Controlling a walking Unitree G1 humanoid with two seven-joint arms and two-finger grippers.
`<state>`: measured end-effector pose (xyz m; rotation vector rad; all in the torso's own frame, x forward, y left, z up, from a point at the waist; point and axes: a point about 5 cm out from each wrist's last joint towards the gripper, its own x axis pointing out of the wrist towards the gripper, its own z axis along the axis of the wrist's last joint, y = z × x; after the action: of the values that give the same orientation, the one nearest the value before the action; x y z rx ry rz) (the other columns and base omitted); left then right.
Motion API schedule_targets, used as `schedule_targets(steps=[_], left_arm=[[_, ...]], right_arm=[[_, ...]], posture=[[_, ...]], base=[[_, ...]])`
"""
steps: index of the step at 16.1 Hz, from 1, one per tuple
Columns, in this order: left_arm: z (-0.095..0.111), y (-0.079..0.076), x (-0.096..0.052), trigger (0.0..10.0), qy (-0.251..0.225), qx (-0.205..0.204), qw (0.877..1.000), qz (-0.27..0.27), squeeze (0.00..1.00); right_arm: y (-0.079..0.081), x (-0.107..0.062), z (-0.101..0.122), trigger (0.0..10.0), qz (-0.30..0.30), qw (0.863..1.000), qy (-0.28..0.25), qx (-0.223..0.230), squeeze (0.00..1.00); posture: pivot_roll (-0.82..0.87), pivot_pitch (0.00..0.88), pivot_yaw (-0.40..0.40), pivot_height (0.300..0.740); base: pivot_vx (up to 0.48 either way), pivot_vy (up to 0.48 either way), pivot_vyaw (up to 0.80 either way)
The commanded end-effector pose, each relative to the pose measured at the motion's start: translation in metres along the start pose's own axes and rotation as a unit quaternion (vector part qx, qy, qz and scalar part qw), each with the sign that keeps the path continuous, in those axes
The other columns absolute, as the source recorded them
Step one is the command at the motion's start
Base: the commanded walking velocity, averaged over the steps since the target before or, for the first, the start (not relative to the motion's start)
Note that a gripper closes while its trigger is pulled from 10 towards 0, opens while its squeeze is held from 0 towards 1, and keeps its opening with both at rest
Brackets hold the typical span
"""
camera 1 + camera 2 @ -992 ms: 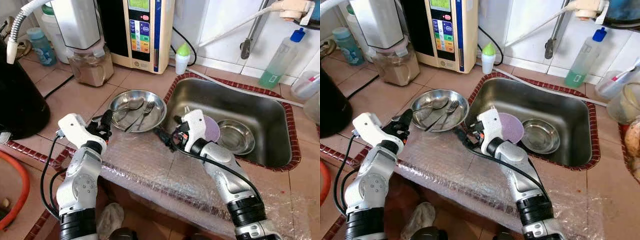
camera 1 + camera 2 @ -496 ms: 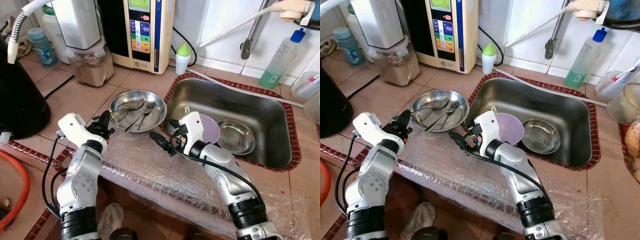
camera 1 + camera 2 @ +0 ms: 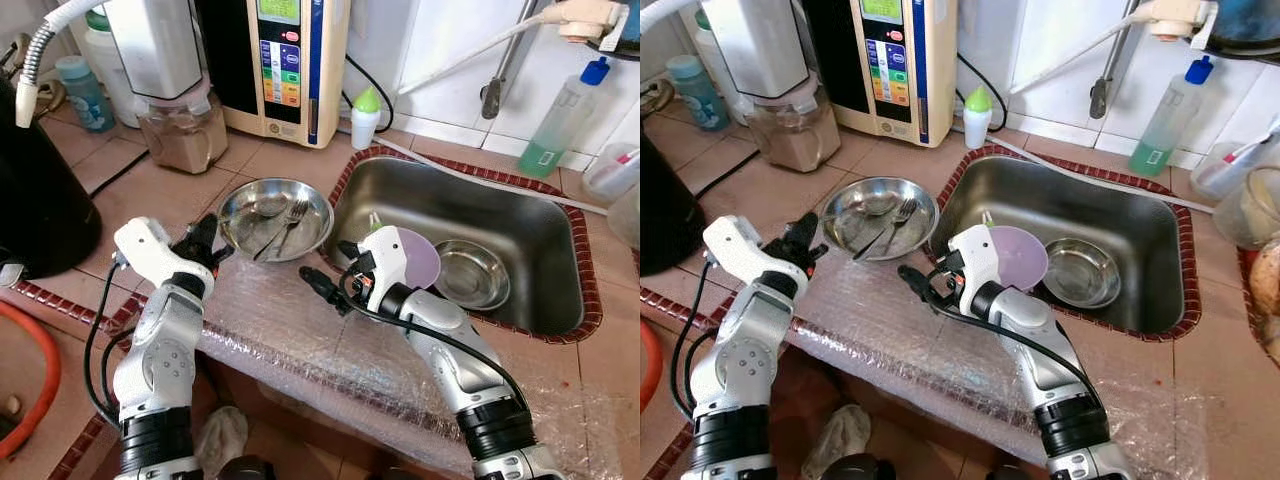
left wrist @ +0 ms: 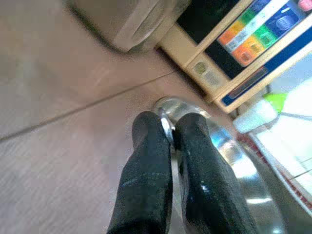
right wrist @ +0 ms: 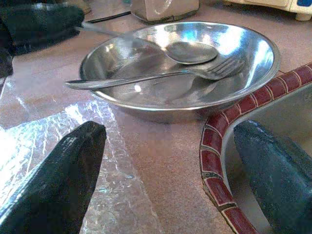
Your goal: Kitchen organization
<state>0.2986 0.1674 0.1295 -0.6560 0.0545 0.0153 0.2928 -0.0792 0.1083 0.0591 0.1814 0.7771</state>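
A round steel dish (image 3: 243,226) sits on the tiled counter left of the sink, holding a spoon (image 3: 268,207) and a fork (image 3: 291,216). My left gripper (image 3: 208,238) is at the dish's left rim. The left wrist view shows the gripper (image 4: 168,130) shut, with the spoon's handle pinched between both black fingers. My right gripper (image 3: 331,270) stands open over the bubble wrap by the sink's left edge. It points at the dish (image 5: 243,46), with fingers (image 5: 63,180) spread wide. A purple plate (image 3: 424,256) leans in the sink behind my right wrist.
A steel bowl (image 3: 470,272) lies in the sink (image 3: 500,200). Bubble wrap (image 3: 300,330) covers the counter's front edge. At the back stand a water machine (image 3: 285,60), a blender jar (image 3: 183,130) and a small white bottle (image 3: 366,117). A black pot (image 3: 40,200) is at the left.
My left gripper has risen slightly at the dish's left rim, holding the spoon's handle. My right gripper barely moved at the sink edge.
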Motion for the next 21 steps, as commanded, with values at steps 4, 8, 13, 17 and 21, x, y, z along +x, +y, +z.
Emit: schedule_targets(steps=[4,8,13,17,21], left_arm=[[0.019,-0.006,0.001,0.0,-0.03,0.046,0.998,-0.007,0.0],[0.042,-0.028,0.004,0.0,-0.057,0.089,0.993,-0.059,0.0],[0.078,-0.084,0.013,0.0,-0.078,0.258,0.935,-0.229,0.0],[0.065,-0.095,0.016,0.0,-0.04,0.288,0.918,-0.271,0.0],[0.023,-0.12,0.012,0.0,0.052,0.315,0.873,-0.367,0.0]], right_arm=[[0.004,0.003,0.005,10.0,0.009,1.0,-0.008,-0.005,0.0],[0.001,0.002,0.006,10.0,0.005,1.0,-0.011,-0.008,0.0],[-0.012,-0.003,0.029,10.0,-0.025,0.994,-0.073,-0.072,0.0],[-0.017,-0.005,0.044,10.0,-0.05,0.987,-0.11,-0.105,0.0],[-0.027,-0.011,0.067,10.0,-0.09,0.969,-0.163,-0.163,0.0]], posture=[[0.03,0.0,0.023,0.74],[0.03,0.0,0.025,0.74],[0.03,0.0,0.029,0.74],[0.02,0.0,0.032,0.74],[0.0,0.0,0.042,0.74]], base=[[0.0,0.0,0.0],[0.0,0.0,0.0],[0.0,0.0,0.0],[0.0,0.0,0.0],[0.0,0.0,0.0]])
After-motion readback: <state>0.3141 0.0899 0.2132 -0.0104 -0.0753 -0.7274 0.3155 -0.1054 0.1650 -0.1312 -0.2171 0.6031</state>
